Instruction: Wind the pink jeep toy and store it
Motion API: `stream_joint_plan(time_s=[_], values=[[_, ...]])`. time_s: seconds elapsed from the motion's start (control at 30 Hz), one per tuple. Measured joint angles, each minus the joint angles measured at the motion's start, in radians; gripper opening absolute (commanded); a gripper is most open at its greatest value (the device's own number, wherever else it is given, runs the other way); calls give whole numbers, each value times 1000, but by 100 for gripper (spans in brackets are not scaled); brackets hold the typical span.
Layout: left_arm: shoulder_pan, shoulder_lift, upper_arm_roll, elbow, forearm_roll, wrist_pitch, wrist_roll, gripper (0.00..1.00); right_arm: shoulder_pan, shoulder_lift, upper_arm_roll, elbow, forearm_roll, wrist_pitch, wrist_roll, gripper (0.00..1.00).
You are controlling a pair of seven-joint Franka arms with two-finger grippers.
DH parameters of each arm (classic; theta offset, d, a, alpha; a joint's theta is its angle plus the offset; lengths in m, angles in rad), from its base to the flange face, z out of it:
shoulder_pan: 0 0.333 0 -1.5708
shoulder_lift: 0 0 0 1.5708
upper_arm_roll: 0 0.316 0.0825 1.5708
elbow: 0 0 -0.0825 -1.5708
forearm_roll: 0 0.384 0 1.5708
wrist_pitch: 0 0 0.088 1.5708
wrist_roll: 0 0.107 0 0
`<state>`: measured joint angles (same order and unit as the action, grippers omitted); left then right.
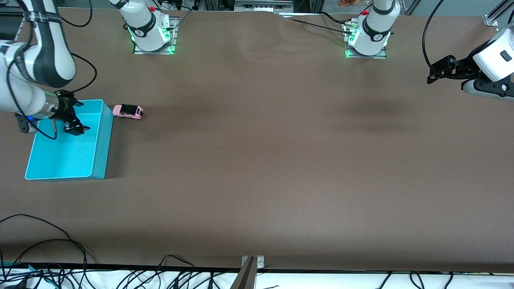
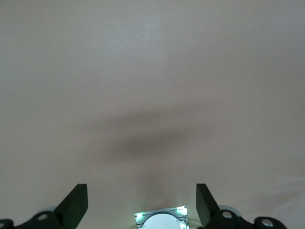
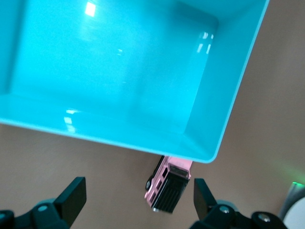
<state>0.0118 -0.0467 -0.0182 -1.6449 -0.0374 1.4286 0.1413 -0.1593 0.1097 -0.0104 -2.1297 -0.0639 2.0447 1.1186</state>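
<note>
- The right gripper (image 1: 76, 118) hangs over the turquoise bin (image 1: 102, 136), above the bin's end farther from the front camera, with its fingers spread and nothing between them.
- In the right wrist view the two black fingertips (image 3: 71, 198) stand apart, and the pink jeep toy (image 3: 167, 183) shows in the gap between them, closer to one fingertip, resting on the table.
- The pink jeep toy (image 1: 128, 111) sits on the brown table (image 1: 257, 160) just beside the bin's corner, outside its wall, toward the left arm's end from the bin.
- The bin's rim (image 3: 224, 124) lies between the right jaws and the toy; its inside is bare turquoise.
- The left gripper (image 1: 441, 72) waits in the air over the table's edge at the left arm's end, well apart from toy and bin, released and holding nothing.
- The left wrist view shows its fingertips (image 2: 76, 202) wide apart over bare table with a soft shadow, and an arm base with green lights (image 2: 162, 219) between them.
- Only the front view shows the wide brown tabletop stretching between the two grippers, and the cables (image 1: 44, 257) along its edge nearest the camera.
- The right wrist view shows the toy's ribbed black roof.
</note>
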Motion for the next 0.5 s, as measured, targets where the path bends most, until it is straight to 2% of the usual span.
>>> stream_joint_plan(time_s=[0.2, 0.5], values=[[-1, 1, 1, 4, 0, -5, 0, 100, -8, -19, -1, -133, 0, 71, 44, 100], [-1, 5, 3, 4, 6, -6, 0, 100, -8, -62, 0, -254, 0, 147, 153, 100]])
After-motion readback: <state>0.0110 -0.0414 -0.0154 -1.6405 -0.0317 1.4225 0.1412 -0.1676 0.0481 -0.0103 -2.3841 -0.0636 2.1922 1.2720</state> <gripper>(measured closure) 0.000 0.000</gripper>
